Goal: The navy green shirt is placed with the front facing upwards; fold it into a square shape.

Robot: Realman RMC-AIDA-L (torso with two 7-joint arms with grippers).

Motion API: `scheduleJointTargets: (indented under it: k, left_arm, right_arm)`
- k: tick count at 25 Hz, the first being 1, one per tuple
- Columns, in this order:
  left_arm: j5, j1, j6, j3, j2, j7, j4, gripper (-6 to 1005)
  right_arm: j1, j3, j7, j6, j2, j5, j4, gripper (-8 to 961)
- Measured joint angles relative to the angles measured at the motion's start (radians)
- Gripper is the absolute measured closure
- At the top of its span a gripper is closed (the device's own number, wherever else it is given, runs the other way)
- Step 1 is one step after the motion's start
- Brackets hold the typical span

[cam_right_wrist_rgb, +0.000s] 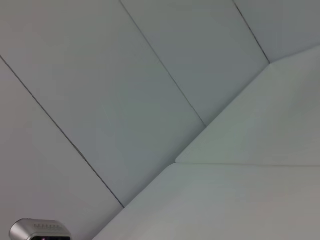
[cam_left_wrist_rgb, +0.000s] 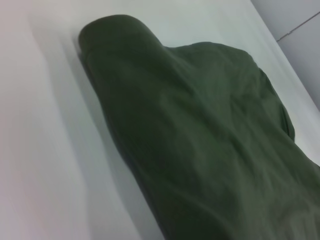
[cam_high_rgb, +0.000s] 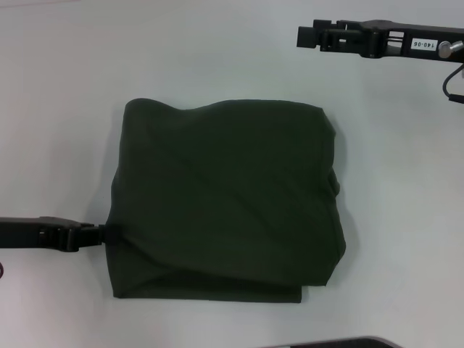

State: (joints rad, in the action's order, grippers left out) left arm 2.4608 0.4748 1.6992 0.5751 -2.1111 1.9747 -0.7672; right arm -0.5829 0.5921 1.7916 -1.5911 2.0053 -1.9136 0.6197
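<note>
Head view: navy green shirt (cam_high_rgb: 225,199) folded roughly square mid-table (cam_high_rgb: 65,87), left gripper (cam_high_rgb: 107,233) touching its eight-o'clock edge, right gripper (cam_high_rgb: 301,35) at one o'clock, both finger states unclear.

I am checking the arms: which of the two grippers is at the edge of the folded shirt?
The left gripper: its tip meets the navy green shirt at its left edge. The right gripper hangs apart beyond the far right corner.

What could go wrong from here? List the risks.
1. The left gripper sits at the left edge of the navy green shirt; pulling away could drag that edge and open the fold.
2. The bundle is lumpy and uneven on its right side, so layers may slump out of square.
</note>
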Motion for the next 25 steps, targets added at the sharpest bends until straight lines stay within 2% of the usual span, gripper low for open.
scheduleJointTargets:
  k: [9, 18, 20, 25]
  left_arm:
    - [-0.003, -0.013, 0.01, -0.013, -0.005, 0.001, -0.013, 950]
    - [-0.01, -0.009, 0.017, -0.105, 0.001, 0.008, -0.016, 949]
    - [-0.01, -0.012, 0.017, -0.119, 0.002, 0.008, -0.017, 800]
    - [-0.014, -0.014, 0.01, -0.178, 0.006, -0.002, -0.035, 604]
  right_arm:
    - [-0.004, 0.0, 0.001, 0.0, -0.002, -0.001, 0.0, 71]
    - [-0.003, -0.002, 0.002, 0.0, -0.002, -0.002, 0.0, 69]
    - [-0.001, -0.004, 0.002, 0.0, -0.002, -0.001, 0.0, 69]
    - [0.0, -0.008, 0.002, -0.004, -0.002, -0.001, 0.0, 69]
